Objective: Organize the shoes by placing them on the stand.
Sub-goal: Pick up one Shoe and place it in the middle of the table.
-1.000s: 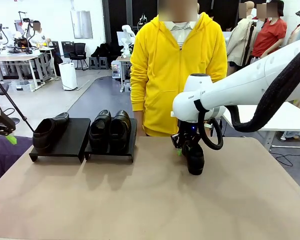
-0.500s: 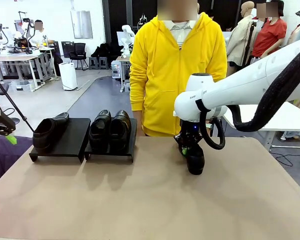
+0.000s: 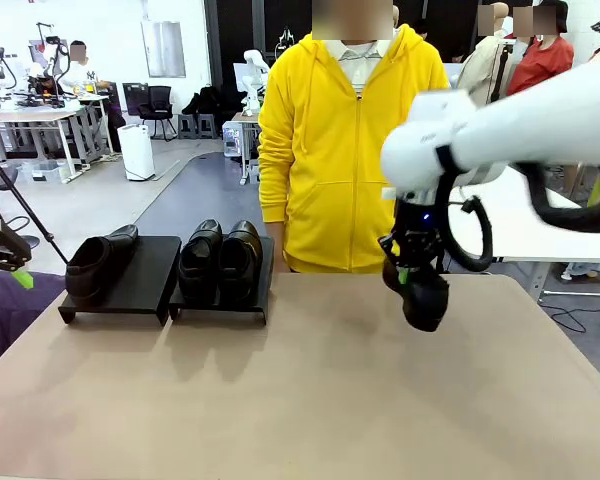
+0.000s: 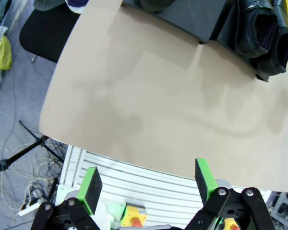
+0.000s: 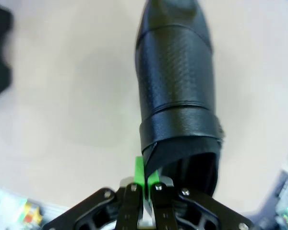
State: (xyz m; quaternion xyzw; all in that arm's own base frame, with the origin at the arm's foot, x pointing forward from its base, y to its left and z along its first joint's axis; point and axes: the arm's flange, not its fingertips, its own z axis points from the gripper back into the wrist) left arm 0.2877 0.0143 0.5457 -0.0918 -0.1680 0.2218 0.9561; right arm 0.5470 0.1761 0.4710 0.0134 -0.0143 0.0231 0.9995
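front view: the right gripper hangs above the right half of the table, its fingers pinched tight on the collar of a black shoe. that shoe is off the tabletop, heel toward the camera, just in front of a person in a yellow hoodie who stands at the far edge. to the left, the stand sits near the far edge in two low black sections side by side. the left section carries a single shoe on its left part, with bare top beside it. the right section carries a pair of shoes, touching each other. the left gripper is at the far left edge of the picture, beyond the table's side; whether it is spread cannot be told here.

left wrist view: the left gripper is spread wide with nothing between its green pads. it looks down on the table's near edge, well apart from the stand at the top, where the pair of shoes shows its openings.

right wrist view: the right gripper has its green pads pressed together on the thin side edge of the shoe beside its opening. the shoe's toe points away, with the bare table surface behind it.
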